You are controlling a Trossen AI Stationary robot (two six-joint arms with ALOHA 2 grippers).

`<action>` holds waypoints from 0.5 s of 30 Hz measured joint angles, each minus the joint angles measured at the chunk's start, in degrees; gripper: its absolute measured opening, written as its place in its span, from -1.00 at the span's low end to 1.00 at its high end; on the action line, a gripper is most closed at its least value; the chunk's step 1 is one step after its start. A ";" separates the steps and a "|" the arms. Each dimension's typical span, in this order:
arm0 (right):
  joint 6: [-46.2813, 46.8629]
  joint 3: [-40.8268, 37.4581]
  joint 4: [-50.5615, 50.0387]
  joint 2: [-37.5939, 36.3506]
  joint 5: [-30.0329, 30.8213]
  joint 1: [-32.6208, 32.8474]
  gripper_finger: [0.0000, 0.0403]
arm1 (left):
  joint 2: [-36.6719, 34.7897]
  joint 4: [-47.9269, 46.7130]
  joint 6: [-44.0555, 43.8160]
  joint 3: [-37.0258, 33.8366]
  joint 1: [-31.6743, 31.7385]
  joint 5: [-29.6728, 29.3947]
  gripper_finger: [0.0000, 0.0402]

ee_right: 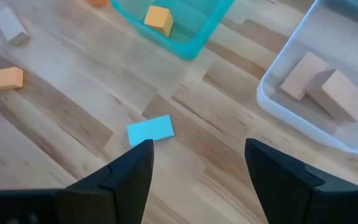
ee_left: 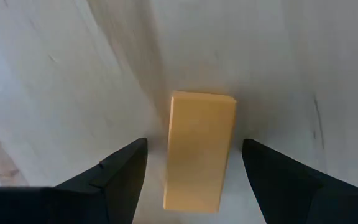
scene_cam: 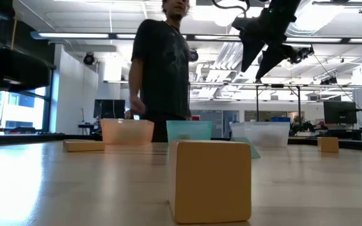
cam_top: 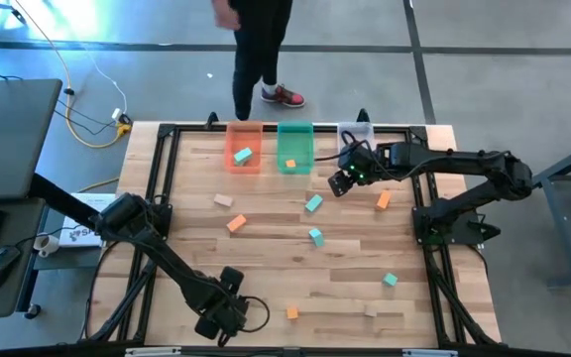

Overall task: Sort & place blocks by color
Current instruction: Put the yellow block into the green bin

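My left fingers (ee_left: 114, 177) stand apart, one on each side of a tan block (ee_left: 199, 151) lying on the table (cam_top: 266, 213), not touching it. Left gripper (cam_top: 228, 315) sits at 7 o'clock. My right gripper (ee_right: 197, 168), at 1 o'clock, is spread wide and empty over a teal block (ee_right: 150, 130) beside the clear tray (ee_right: 272, 102).

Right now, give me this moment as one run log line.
left gripper: open, straddling orange block | right gripper: open, raised near clear tray | misplaced: orange block in green tray
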 joint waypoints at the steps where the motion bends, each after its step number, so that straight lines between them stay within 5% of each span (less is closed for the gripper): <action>1: 0.28 0.00 -0.08 0.00 0.31 0.31 0.18 | 0.21 -0.01 -0.15 0.11 0.00 0.20 0.22; 12: 0.64 0.00 -1.36 0.00 2.25 3.45 0.18 | 0.32 -1.69 0.21 0.22 0.05 2.10 -0.47; 15: 1.53 0.00 -2.04 0.00 2.29 3.95 0.18 | -0.01 -1.97 0.37 0.12 0.17 2.17 -0.52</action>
